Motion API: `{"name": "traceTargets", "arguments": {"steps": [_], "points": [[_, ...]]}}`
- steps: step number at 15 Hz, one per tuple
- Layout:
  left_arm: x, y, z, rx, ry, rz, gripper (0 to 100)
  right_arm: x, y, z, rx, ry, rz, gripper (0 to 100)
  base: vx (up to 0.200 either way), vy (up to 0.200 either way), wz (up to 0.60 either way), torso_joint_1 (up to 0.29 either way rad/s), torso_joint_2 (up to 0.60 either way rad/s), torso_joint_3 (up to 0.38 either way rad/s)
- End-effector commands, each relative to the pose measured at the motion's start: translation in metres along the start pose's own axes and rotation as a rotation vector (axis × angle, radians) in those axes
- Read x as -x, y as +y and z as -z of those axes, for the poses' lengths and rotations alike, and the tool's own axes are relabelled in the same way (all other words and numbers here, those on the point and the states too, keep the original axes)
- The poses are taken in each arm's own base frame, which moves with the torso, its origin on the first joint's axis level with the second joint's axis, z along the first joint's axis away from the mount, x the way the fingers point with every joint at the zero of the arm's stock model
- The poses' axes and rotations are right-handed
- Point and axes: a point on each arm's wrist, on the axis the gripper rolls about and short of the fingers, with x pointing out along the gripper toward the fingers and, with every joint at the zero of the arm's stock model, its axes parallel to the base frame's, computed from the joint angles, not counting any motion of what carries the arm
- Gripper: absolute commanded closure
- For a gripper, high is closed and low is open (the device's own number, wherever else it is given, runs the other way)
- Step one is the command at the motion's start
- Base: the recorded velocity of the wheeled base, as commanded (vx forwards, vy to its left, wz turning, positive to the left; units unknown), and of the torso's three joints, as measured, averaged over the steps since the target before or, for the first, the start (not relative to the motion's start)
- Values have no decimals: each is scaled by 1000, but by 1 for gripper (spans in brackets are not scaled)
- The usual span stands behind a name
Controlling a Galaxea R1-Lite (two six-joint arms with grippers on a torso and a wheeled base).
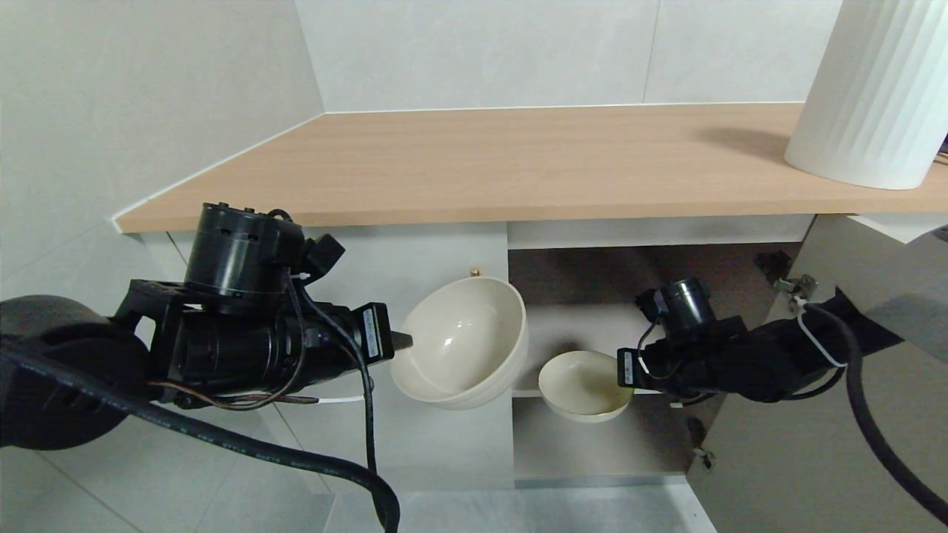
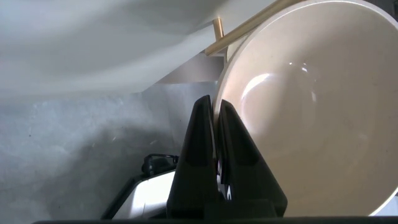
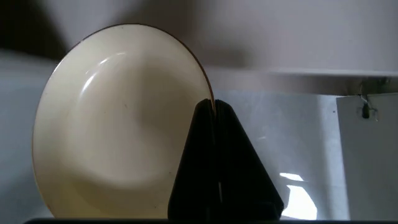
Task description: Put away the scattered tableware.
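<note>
My left hand [image 1: 401, 341] is clenched on the rim of the large cream bowl [image 1: 463, 348], which hangs tilted on its side at the centre of the head view, its hollow facing the camera. It sits in front of the closed cabinet door [image 1: 437, 252], just below the small brass knob [image 1: 475, 272]. In the left wrist view I see both fingers [image 2: 200, 143] pinching the rim edge between them.

My right hand [image 1: 626, 370] is grasping the small cream bowl [image 1: 581, 385] by its rim, right of centre and a little lower in the frame. This bowl is held at the mouth of the open cabinet [image 1: 592, 270], level with the front edge of its shelf [image 1: 570, 326].

The two bowls are near each other but apart. Above them runs the wooden worktop [image 1: 481, 163], with a white ribbed vessel [image 1: 874, 89] standing at the upper right. The open door [image 1: 815, 444] fills the lower right.
</note>
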Motion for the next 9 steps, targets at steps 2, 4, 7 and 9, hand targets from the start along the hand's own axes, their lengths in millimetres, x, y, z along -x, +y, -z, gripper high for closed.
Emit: {"name": "traceTargets", "arguments": {"steps": [2,4,7,9], "points": [[-1,0,0,1,1,-1,100,-29,-18,2,-38,27,47,100,0,0,0,0,0,0],[-1,0,0,1,1,-1,100,-39,-24,-1,-50,6,95,100,0,0,0,0,0,0],[-1,0,0,1,1,-1,100,-61,-33,-1,-64,-83,173,100,0,0,0,0,0,0],[-1,0,0,1,1,-1,100,-68,-37,-2,-74,-127,183,100,0,0,0,0,0,0]]}}
